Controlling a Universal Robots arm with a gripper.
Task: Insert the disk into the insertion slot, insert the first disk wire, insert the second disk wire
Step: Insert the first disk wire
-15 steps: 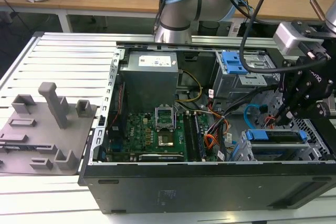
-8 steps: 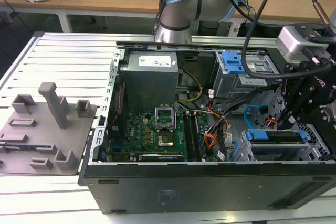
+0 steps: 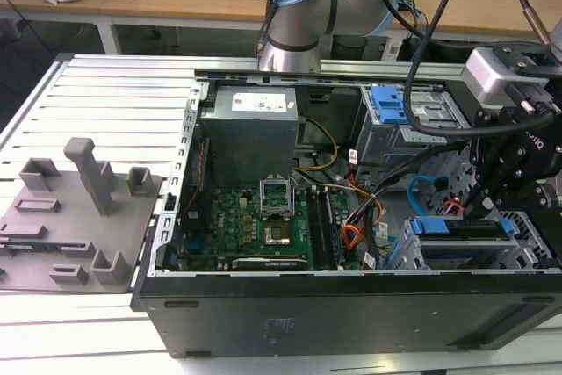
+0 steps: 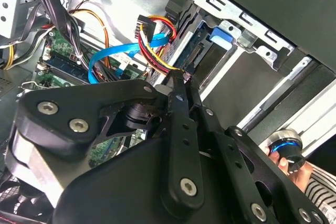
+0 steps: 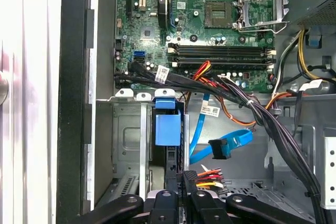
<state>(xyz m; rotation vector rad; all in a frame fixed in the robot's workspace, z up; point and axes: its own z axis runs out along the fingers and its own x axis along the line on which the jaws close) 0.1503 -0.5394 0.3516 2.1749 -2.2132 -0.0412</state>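
The disk (image 3: 470, 227), blue-tabbed, sits inside the insertion slot (image 3: 457, 258) in a corner of the case (image 3: 263, 322). The fingers (image 4: 178, 109), pressed together, pinch the first disk wire (image 5: 211, 173) near its plug; the second disk wire (image 5: 236, 139) loops just beside.

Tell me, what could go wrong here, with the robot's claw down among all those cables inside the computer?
1. The gripper is shut on the end of the first disk wire, whose strands bend sharply right at the grip. The plug might slip, or meet its socket askew.
2. The second disk wire hangs in a loose loop close beside the gripper, so a sideways move could snag it.
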